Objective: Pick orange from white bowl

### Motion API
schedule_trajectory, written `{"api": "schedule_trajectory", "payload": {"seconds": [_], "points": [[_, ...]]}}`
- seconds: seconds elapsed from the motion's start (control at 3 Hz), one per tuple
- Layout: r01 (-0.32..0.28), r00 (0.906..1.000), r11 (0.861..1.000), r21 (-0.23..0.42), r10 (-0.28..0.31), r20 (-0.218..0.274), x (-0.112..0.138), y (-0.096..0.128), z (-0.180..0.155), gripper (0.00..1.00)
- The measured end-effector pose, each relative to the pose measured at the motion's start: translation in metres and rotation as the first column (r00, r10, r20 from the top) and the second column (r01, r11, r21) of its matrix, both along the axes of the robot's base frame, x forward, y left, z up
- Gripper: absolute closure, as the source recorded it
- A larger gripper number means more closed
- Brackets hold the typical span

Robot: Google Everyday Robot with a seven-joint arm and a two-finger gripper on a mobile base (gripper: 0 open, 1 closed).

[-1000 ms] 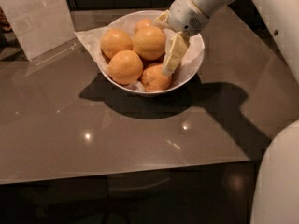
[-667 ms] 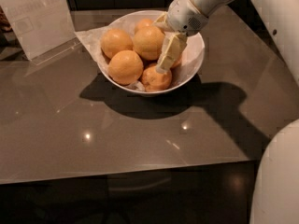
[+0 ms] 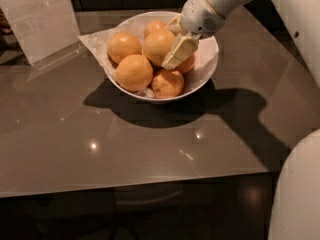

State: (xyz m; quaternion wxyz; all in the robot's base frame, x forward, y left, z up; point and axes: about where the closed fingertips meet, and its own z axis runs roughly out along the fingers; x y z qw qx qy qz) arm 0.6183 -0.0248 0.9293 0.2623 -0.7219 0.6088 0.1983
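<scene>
The end effector (image 3: 176,53) hangs inside the white bowl (image 3: 207,59), low over the right half of the fruit pile. It lies tight against the right flank of the orange (image 3: 157,44), the pale one in the middle of the heap. It is about half open, and nothing can be seen lifted clear in its hold.

The orange sits toward the back of the bowl, to the left of the end effector and apparently touching it. Other fruit is packed close: one to the left (image 3: 123,45), a large one in front (image 3: 134,72), and a smaller, redder one (image 3: 168,83) just under the tip.

To do this step well, I judge the grasp should settle across the widest part of the orange before any lift. The rise should then go straight up, so the neighbours are not dragged over the rim and the paper lining (image 3: 95,36) does not snag. The bowl stands on the glossy surface (image 3: 125,149) and could slide under a sideways push.
</scene>
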Motion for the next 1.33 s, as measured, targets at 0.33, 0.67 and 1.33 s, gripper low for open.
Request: {"api": "schedule_trajectory", "payload": {"seconds": [0.33, 0.67, 1.33], "points": [[0.000, 1.0000, 1.000, 0.001, 0.000, -0.001, 0.003, 0.000, 0.000, 0.39], [0.003, 0.9994, 1.000, 0.018, -0.002, -0.036, 0.010, 0.006, -0.009, 0.26], [0.014, 0.9984, 0.999, 0.042, -0.012, -0.055, 0.016, 0.009, -0.015, 0.49]]}}
